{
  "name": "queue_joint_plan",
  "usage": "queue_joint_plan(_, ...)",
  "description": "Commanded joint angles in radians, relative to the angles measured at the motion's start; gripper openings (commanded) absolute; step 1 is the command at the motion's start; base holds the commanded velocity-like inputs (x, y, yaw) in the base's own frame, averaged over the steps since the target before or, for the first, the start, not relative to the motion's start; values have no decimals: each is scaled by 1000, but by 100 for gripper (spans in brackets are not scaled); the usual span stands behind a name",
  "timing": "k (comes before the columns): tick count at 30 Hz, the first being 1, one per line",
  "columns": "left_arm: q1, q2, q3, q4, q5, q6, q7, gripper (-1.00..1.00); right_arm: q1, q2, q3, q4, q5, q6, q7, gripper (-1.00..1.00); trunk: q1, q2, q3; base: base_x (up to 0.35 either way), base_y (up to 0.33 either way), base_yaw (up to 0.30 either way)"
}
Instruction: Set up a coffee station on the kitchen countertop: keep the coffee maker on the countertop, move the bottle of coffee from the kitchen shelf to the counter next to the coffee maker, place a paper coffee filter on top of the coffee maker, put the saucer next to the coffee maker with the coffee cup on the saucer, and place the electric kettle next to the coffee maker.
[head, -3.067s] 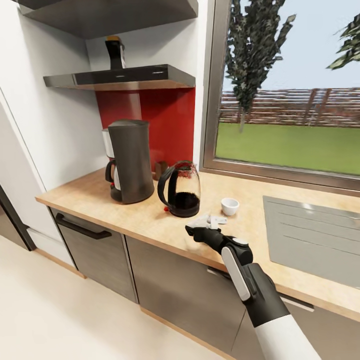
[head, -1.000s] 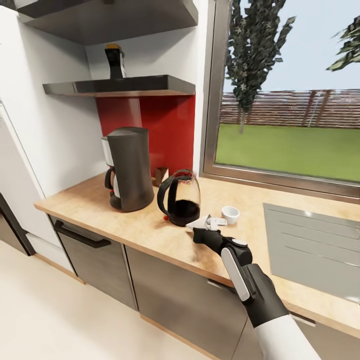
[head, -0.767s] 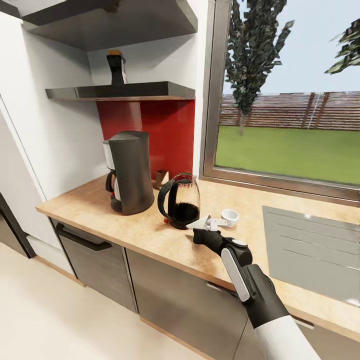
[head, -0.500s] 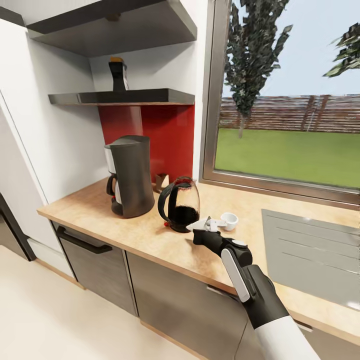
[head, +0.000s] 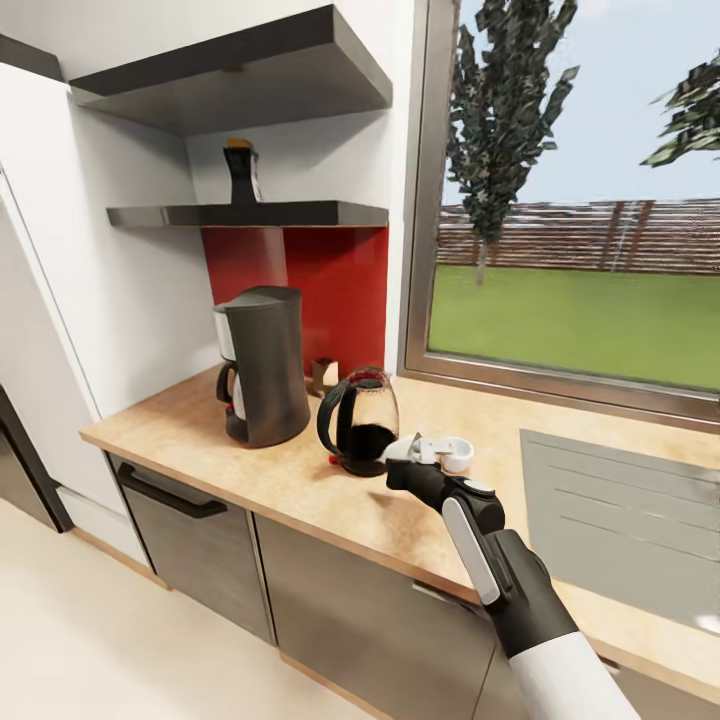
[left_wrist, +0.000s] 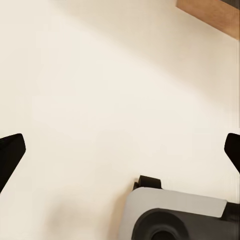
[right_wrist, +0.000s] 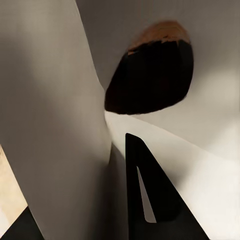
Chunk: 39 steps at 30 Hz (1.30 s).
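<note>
Right claw (head: 412, 452) clamped a white paper filter (head: 400, 448) just beside the glass kettle (head: 360, 421), over bare surface (head: 300, 480) near its front edge.

- The light wooden counter (head: 250, 470) runs above grey cabinet fronts, from the white wall towards the window.
- A dark grey upright coffee maker (head: 260, 365) stands on the counter near the red backsplash.
- Just beside it stands a glass electric kettle (head: 360, 420) with a black handle and dark base.
- A small white cup (head: 456, 455) sits near the kettle, on the window side.
- A flat grey panel (head: 620, 520) is set into the counter further along.
- The lower of 2 dark wall shelves (head: 250, 213) carries 1 dark bottle with a tan cap (head: 241, 172).
</note>
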<state>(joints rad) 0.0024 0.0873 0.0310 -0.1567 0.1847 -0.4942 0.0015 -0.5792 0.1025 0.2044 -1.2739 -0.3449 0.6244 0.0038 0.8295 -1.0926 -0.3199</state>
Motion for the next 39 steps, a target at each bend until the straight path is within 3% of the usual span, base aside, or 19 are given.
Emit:
queue_joint_plan(1, 0, -1, 3, -1, -1, -1, 0, 100, -1, 0, 0, -1, -2, 5, -1, -100, -4, 7, 4, 0, 0, 0)
queue_joint_plan(7, 1, -6, 3, -1, -1, -1, 0, 100, -1, 0, 0, -1, -1, 5, -1, -100, -27, 49, 33, 0, 0, 0)
queue_joint_plan(14, 1, -6, 3, -1, -1, -4, 1, 100, -1, 0, 0, -1, -2, 5, -1, -100, -27, 49, 44, -12, 0, 0)
queue_joint_plan(23, 0, -6, 3, -1, 0, -4, 1, 100, -1, 0, 0, -1, -2, 5, -1, -100, -27, 49, 59, -288, 0, 0)
queue_joint_plan(33, 1, -6, 3, -1, 1, -4, 0, 100, -1, -1, 0, -1, -1, 5, 2, -100, -27, 49, 70, -22, 0, 0)
queue_joint_plan(39, 3, -8, 6, 23, 7, 22, 5, 100, -34, -4, -6, 33, 25, 39, 2, -100, -27, 49, 70, 0, 0, 0)
